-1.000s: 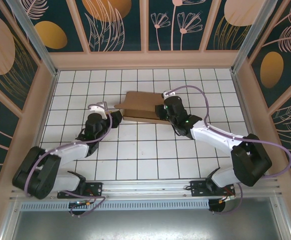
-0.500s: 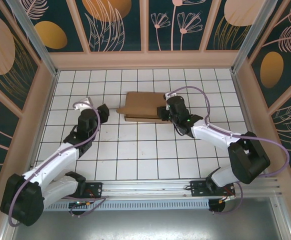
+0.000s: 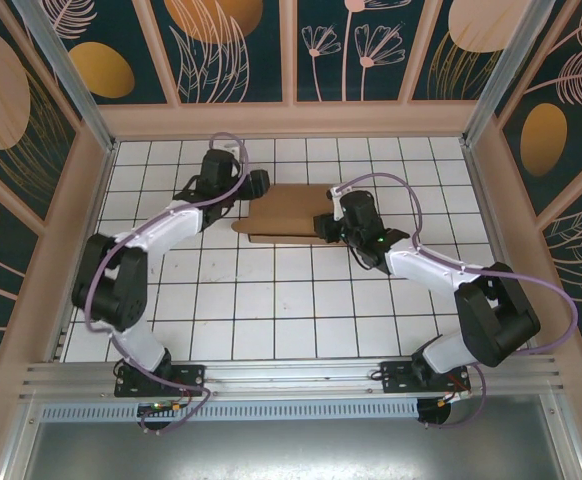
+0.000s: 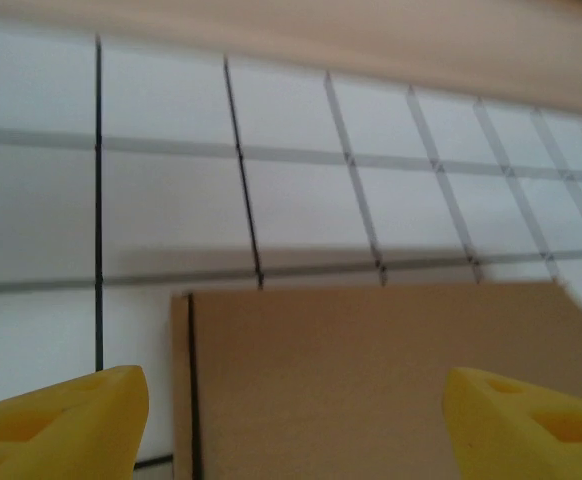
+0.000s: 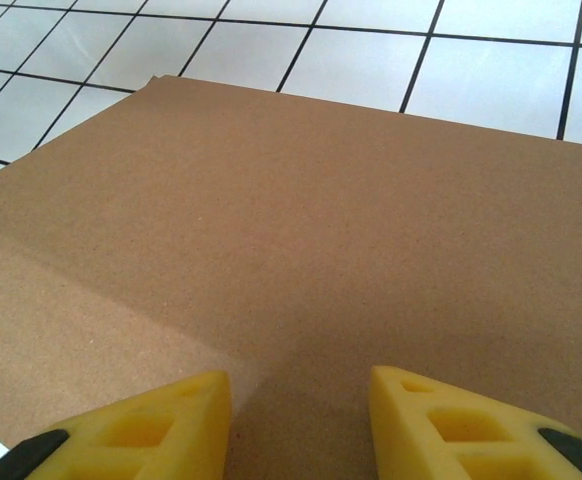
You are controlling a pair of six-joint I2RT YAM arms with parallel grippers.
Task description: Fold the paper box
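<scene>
The paper box (image 3: 286,212) lies nearly flat as a brown cardboard piece on the white tiled floor, toward the back middle. My left gripper (image 3: 259,183) hovers at its far left corner, open. In the left wrist view its yellow fingers (image 4: 61,420) stand wide apart over the paper box (image 4: 371,380), whose left edge shows a dark crease line. My right gripper (image 3: 324,224) sits over the box's right end. In the right wrist view the right gripper (image 5: 301,420) is open, both fingertips low over the plain cardboard (image 5: 321,220), with nothing between them.
Wood-framed walls close the cell on three sides, with the back ledge (image 3: 291,120) just behind the box. The tiled floor (image 3: 271,300) stretches toward me. A metal rail (image 3: 291,375) carries both arm bases at the near edge.
My left arm swung from the left middle of the floor up to the box's far left corner and its jaws widened. The box's left flap dropped flatter. The right arm barely moved.
</scene>
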